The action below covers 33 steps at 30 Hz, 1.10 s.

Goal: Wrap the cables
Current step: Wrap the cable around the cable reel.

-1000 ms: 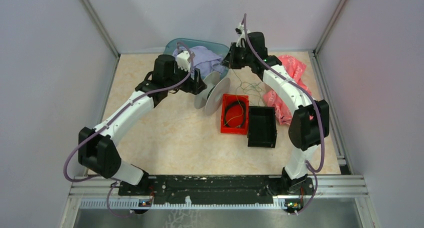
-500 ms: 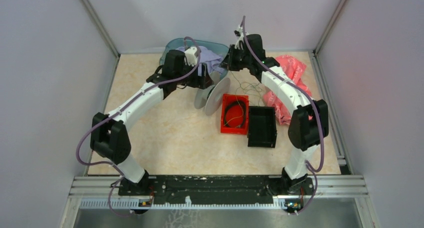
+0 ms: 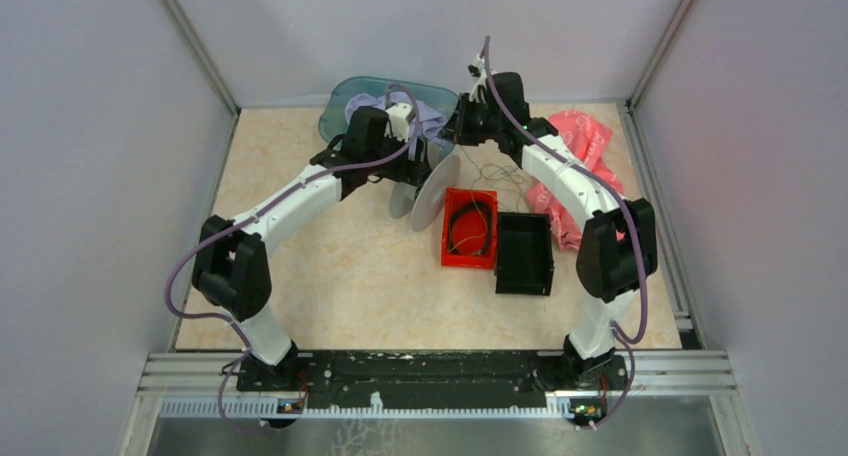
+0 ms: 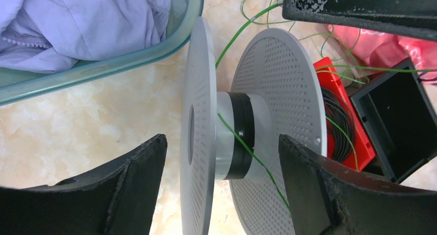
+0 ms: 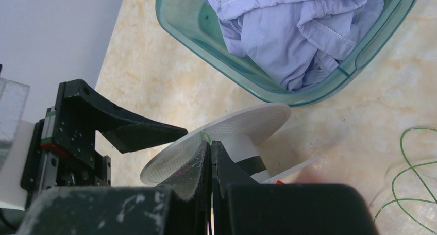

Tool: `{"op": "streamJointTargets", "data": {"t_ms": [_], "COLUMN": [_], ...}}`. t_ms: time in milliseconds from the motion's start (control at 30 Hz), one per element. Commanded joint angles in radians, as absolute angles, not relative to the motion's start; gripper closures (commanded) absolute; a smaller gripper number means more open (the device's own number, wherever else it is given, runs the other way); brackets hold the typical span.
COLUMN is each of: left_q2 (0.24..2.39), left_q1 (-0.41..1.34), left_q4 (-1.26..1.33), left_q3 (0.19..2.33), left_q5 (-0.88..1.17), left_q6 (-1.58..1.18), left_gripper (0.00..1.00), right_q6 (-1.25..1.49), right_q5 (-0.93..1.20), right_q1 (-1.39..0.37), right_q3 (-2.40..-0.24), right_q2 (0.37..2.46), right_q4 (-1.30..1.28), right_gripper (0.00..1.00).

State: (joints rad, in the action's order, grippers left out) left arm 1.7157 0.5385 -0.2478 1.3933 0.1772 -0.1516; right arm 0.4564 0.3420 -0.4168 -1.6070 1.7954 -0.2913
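The white spool lies on its side on the table. In the left wrist view its hub has a black band, and a thin green wire runs across it. My left gripper is open, one finger on each side of the spool and touching neither flange; it also shows in the top view. My right gripper is shut on the green wire just above the spool's rim. Loose thin green and yellowish cables trail from there to the red bin.
A red bin holding a black coil and an empty black bin stand right of the spool. A teal basin with lavender cloth sits at the back. Pink cloth lies at the back right.
My left arm has swung right and forward, bringing its open gripper over the spool. My right gripper has stayed nearly still, shut on the wire.
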Motion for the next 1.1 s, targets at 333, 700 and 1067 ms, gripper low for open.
{"op": "streamJointTargets", "data": {"t_ms": [333,700,1067], "left_q2": [1.694,1.670,1.658], "left_q1": [0.549,0.549,0.549], "left_q4": [-0.265,-0.283,-0.317], "left_q3": [1.389,1.369,1.362], "left_q5": [0.110,0.107,0.098], "left_q6": [-0.034,0.008,0.041], "left_gripper": [0.29,0.46,0.58], "right_q6": [0.449,0.442,0.434], "right_q5": [0.340,0.348,0.356], "right_q1": [-0.423,-0.423,-0.423], "right_q3": [-1.597,-1.595,-1.597], "right_q2": [1.746,1.747,1.750], "right_q4": [-0.241,-0.238,-0.237], "right_gripper": [1.00,1.00,1.00]}}
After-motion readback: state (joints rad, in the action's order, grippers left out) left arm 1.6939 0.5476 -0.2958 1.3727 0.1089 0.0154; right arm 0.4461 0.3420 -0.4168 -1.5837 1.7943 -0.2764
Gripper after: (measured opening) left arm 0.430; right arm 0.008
